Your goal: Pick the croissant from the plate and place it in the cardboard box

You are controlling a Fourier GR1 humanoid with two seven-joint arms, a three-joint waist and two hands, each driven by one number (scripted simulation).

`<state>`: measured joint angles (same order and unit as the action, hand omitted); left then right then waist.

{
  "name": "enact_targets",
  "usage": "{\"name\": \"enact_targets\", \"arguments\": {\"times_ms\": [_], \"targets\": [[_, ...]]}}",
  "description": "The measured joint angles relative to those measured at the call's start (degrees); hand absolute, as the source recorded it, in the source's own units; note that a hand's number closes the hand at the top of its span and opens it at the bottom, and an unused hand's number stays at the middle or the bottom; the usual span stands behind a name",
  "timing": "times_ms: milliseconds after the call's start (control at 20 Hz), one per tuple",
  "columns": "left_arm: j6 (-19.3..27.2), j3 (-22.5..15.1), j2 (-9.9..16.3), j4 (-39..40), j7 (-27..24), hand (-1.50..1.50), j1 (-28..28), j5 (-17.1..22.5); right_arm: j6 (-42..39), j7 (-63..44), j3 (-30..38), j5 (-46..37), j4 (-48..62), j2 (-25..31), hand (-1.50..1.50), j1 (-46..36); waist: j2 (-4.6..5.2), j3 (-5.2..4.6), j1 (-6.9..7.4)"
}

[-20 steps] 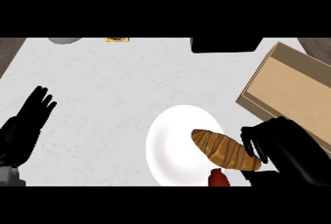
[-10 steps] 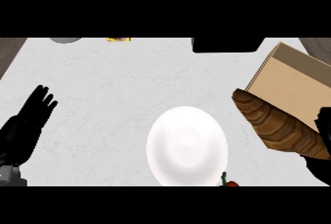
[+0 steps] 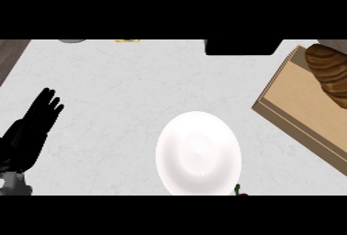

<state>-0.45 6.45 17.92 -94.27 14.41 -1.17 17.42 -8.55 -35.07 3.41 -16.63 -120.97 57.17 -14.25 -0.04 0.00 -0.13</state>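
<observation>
The brown croissant point(image 3: 329, 73) shows large at the right edge, raised over the open cardboard box point(image 3: 301, 108), which lies tilted along the right side. No part of my right hand shows around the croissant; the view's edge cuts it off there. The white plate point(image 3: 198, 153) sits bare at the lower middle of the counter. My left hand point(image 3: 30, 133) rests open at the left edge, fingers up, far from plate and box.
A black object point(image 3: 240, 47) sits at the back, just left of the box. A small yellow item point(image 3: 126, 40) and a grey one point(image 3: 71, 41) lie at the far edge. A red and green bit point(image 3: 238, 191) peeks out below the plate.
The croissant has gone from the plate up and to the right, now over the box. The right hand has passed out of view. The left hand has not moved.
</observation>
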Motion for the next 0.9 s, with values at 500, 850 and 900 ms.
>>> {"name": "enact_targets", "arguments": {"times_ms": [500,850,900], "targets": [[-1.9,1.7,-0.3,0.3,0.6,0.0,-0.4,-0.2,0.8,18.9,2.3,-8.0,17.4,-5.9,1.5,-0.6,0.11,0.0,0.47],[-2.4,1.6,-1.6,1.6,-0.4,0.0,-0.9,-1.6,2.9,30.1,1.8,-11.9,32.8,-10.7,1.5,-4.4,0.17,0.02,0.67],[-2.5,1.5,-1.8,1.0,-0.4,0.0,-0.4,-1.8,2.3,30.7,1.6,-12.1,34.0,-11.2,1.5,-4.7,0.15,0.02,0.67]]}}
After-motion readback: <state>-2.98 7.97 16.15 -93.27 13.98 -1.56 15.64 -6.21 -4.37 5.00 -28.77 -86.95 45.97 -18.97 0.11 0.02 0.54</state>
